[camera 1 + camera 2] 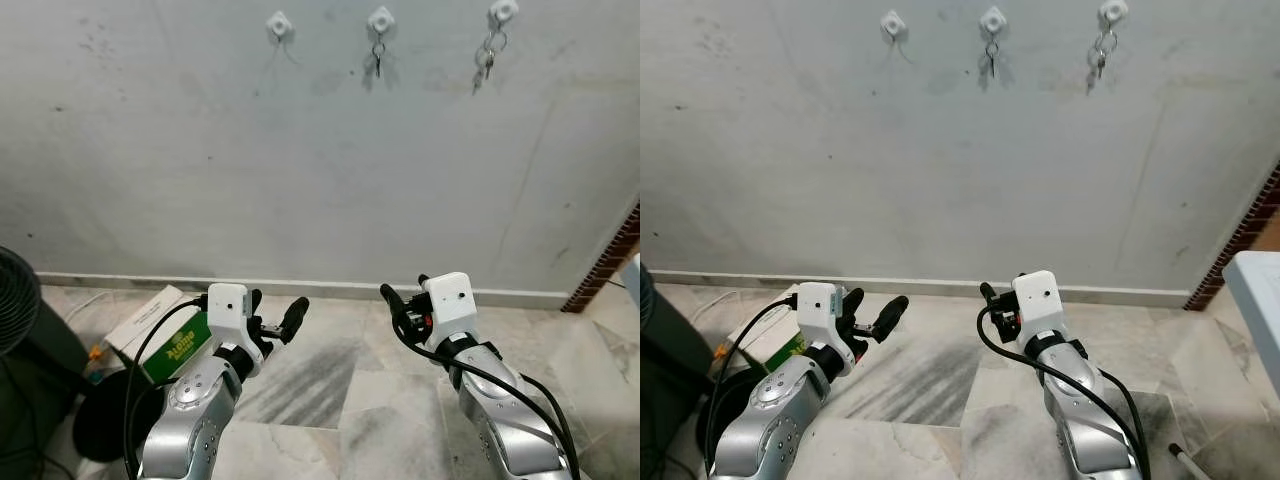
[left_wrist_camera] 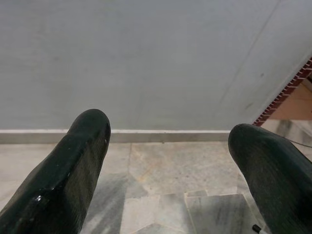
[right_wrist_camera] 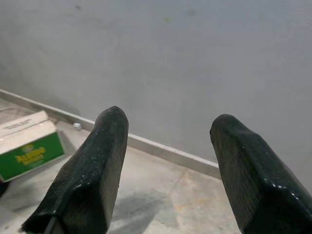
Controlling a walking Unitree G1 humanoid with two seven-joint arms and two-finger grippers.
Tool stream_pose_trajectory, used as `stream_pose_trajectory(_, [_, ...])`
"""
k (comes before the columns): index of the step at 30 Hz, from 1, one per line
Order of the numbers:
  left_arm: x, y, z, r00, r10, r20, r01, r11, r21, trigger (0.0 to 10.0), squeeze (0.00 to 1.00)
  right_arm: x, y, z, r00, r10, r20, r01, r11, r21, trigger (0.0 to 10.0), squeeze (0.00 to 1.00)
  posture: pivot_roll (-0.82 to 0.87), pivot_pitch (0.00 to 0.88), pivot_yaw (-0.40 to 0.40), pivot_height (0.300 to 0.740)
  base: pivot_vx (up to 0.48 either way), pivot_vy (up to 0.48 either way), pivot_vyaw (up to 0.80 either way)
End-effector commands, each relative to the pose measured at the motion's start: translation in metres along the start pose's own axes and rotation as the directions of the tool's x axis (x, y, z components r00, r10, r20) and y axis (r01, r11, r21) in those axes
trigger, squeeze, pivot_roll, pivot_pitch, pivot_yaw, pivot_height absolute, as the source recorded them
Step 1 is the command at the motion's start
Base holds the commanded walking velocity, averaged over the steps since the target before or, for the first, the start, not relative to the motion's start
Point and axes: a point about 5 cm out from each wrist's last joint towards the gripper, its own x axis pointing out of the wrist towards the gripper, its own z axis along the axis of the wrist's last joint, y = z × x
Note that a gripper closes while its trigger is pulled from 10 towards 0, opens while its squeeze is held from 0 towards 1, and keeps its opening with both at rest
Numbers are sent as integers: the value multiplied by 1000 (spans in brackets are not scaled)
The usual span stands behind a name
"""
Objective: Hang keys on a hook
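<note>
Left gripper (image 1: 272,316) raised low before the wall (image 1: 200,150), fingers (image 2: 68,170) spread wide, nothing between them. Right gripper (image 1: 405,300) likewise raised, fingers (image 3: 92,170) wide apart, empty. Both sit well below the hooks.

Three white hooks along the wall's top edge. Left hook (image 1: 280,24) bare. Middle hook (image 1: 380,19) carries a small key (image 1: 377,60); right hook (image 1: 503,11) carries a key bunch (image 1: 487,58) on a ring.

Both sets hang straight down, long axis vertical, blades pointing to the floor (image 1: 330,380).

Handling, as a judgement: keys are light, rigid metal, smooth and apt to slip or swing; not fragile. Best held by the ring or the flat of the bow, leaving the ring's opening free for the hook.

Green and white box (image 1: 165,335) on the floor near the wall's bottom edge, beside the left arm.
</note>
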Motion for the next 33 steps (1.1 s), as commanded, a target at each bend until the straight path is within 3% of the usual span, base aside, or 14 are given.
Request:
stream_pose_trajectory(1, [0, 5, 1, 1000, 16, 2, -16, 1000, 7, 10000, 0, 1, 3, 0, 1000, 10, -1, -10, 1000, 1, 10000, 0, -91, 0, 100, 740, 0, 0, -769])
stream_pose_trajectory(21, [1, 9, 5, 1000, 25, 8, -25, 1000, 4, 10000, 0, 1, 4, -1, 1000, 4, 1, -4, 1000, 14, 10000, 0, -88, 0, 104, 740, 0, 0, -768])
stream_pose_trajectory(33, [1, 11, 7, 1000, 28, 9, -28, 1000, 13, 10000, 0, 2, 5, 0, 1000, 7, 7, -7, 1000, 16, 10000, 0, -82, 0, 106, 740, 0, 370, 0])
